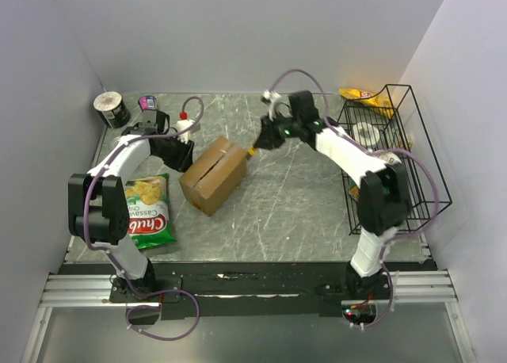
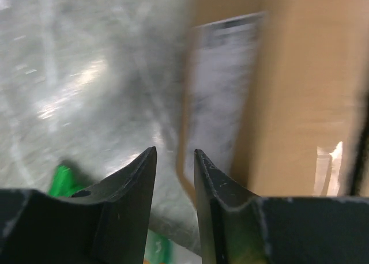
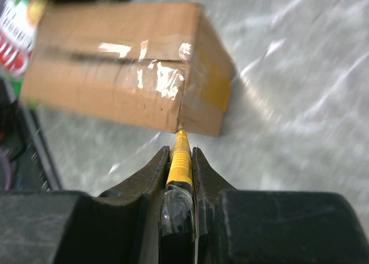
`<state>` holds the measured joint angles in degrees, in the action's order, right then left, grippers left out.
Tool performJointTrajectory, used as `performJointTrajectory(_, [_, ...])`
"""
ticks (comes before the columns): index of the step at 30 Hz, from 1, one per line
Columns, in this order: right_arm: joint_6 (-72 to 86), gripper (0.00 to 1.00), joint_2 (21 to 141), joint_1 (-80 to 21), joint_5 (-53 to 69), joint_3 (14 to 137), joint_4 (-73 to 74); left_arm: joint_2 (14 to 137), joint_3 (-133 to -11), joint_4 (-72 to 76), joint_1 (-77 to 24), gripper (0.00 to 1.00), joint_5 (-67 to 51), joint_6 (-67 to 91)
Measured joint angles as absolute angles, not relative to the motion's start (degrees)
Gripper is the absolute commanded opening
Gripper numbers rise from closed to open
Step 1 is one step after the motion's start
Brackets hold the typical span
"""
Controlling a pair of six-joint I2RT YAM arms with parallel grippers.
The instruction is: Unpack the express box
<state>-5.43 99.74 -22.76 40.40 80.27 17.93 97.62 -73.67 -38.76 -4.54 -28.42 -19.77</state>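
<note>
The right gripper [image 3: 180, 153] is clamped tight on a yellow cutter [image 3: 179, 167], gripped between its 2 black fingers [image 3: 151, 173] with the blade end pointing forward. The cutter's tip meets the near corner edge of the express box [image 3: 118, 68], just below the glossy clear tape [image 3: 158, 76] that runs along the flap seam and folds over that end. The right wrist view does not show whether the tip has gone into the cardboard.

From above, the box lies at an angle near the middle of the marbled grey table [image 1: 301, 208], seam side up, between the 2 arms. The left gripper [image 2: 174, 155] hovers at the opposite end of the box, its jaws a narrow gap apart with nothing between them. Just ahead of it is the side of the box that bears a white label [image 2: 222, 97]. That view is blurred, so I cannot tell if the fingers touch the box.

A green bag of cassava chips [image 1: 149, 212] lies flat near the left arm's base. A black-and-white can and a small can with a pink top stand towards the far left corner. A black wire basket [image 1: 421, 129] sits along the right edge, with packets inside it.
</note>
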Motion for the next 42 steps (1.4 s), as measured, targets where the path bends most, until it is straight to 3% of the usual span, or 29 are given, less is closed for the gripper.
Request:
performJointTrajectory(6, [-1.48,0.0,115.81,-26.46,37.87,101.23,15.94,94.45,-70.65,-45.25,-6.7,0.42,-36.6,-25.47])
performJointTrajectory(11, [0.82,0.0,118.28,-27.77,35.83,104.16,14.81,91.09,-66.72,-51.81,-7.64,0.47,-41.17,-28.95])
performJointTrajectory(18, [1.85,0.0,109.6,-23.22,34.24,94.56,15.38,84.14,-64.99,-56.4,-5.15,0.52,-42.35,-33.45])
performJointTrajectory(26, [-4.1,0.0,89.23,-21.82,33.01,76.93,18.57,81.82,-61.28,-59.24,-5.43,0.53,-43.31,-46.22])
performJointTrajectory(33, [-4.8,0.0,80.12,-22.0,32.12,64.82,20.91,83.61,-58.65,-54.15,-19.2,0.54,-45.08,-49.04])
performJointTrajectory(38, [-5.41,0.0,78.5,-21.21,30.57,61.8,22.13,93.03,-66.08,-50.89,-29.74,0.56,-47.44,-49.01])
performJointTrajectory(42, [-5.8,0.0,78.3,-21.21,29.78,61.04,22.22,98.13,-73.23,-53.28,-31.07,0.57,-47.64,-51.53])
